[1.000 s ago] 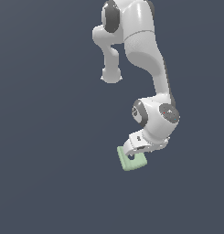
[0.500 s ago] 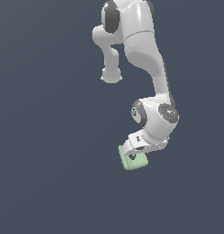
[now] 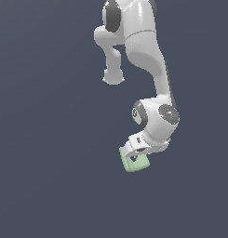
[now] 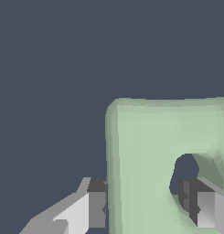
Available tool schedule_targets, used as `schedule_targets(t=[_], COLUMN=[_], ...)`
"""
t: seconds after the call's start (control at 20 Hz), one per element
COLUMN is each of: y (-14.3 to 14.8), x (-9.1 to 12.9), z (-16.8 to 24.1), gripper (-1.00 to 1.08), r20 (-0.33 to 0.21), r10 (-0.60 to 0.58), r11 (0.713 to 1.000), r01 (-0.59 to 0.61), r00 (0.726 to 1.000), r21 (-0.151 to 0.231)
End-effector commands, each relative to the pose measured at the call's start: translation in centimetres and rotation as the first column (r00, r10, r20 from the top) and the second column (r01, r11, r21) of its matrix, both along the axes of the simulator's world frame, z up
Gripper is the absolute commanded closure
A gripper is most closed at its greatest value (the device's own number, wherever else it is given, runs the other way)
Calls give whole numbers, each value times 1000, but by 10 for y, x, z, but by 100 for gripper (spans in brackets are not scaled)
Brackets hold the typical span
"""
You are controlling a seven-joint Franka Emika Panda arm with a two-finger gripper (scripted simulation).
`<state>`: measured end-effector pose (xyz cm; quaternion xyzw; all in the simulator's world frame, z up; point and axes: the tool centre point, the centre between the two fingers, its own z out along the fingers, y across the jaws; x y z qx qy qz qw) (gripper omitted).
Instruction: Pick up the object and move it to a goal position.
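The object, a pale green square block (image 3: 134, 163) with rounded corners and a round hole, sits under the arm's hand in the exterior view. My gripper (image 3: 135, 156) is down on it. In the wrist view the block (image 4: 150, 146) fills much of the picture. One finger (image 4: 96, 203) presses on its outer edge and the other finger (image 4: 198, 208) stands inside the hole, so the gripper (image 4: 146, 205) is shut on the wall between edge and hole. In the exterior view the hand hides the fingertips.
The surface around the block is plain dark grey (image 3: 50, 176). The white arm (image 3: 148, 51) rises above the block toward the top of the exterior view.
The arm and the block stay almost where they were; no clear movement shows.
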<state>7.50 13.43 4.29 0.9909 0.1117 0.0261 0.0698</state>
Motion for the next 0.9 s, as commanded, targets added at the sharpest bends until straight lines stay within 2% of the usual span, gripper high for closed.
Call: schedule_targets(t=[0.0, 0.4, 0.85], y=[-7, -45, -127], x=[-3, -24, -67], z=[1, 4, 10], gripper=[108, 108, 108], r20=[1, 0, -1], r10=[-1, -1, 0], r11=[1000, 1000, 1000], r01=[1, 1, 0], r00=[1000, 1000, 1000], r21=[0, 1, 1])
